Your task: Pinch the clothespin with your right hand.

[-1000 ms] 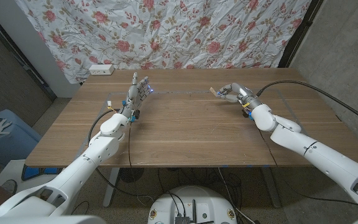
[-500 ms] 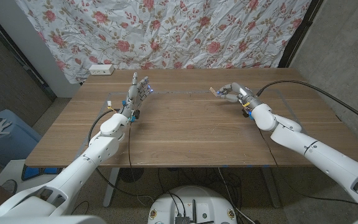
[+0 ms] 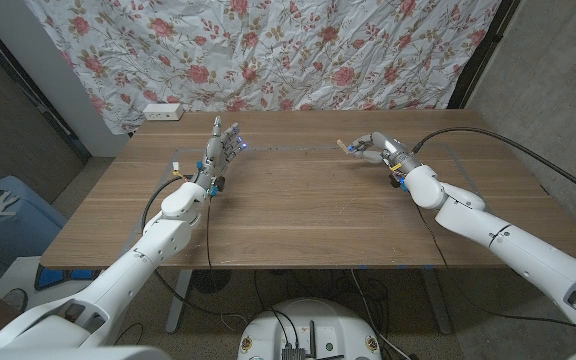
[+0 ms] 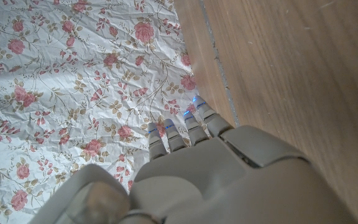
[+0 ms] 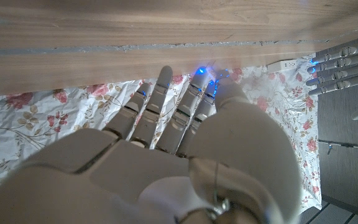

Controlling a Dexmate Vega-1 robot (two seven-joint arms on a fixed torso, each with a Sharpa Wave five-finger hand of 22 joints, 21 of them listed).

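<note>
Clothespin (image 3: 343, 147) unmarked, in right hand (image 3: 373, 149)

Bare table (image 3: 298, 215) lies open between both arms; power strip (image 3: 162, 111) at far corner.

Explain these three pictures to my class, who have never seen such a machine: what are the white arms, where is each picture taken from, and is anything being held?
This is a robot with two white arms, each ending in a hand with fingers, standing at a wooden table. The wide picture comes from a camera on its head, looking down. The other two come from cameras on its wrists, looking along the palm of each hand, so they appear turned. The right hand pinches a small wooden clothespin at its fingertips, above the table's far part. The left hand holds nothing, fingers straight and pointing towards the flowered cloth behind. A white power strip lies at the table's far left corner.
</note>
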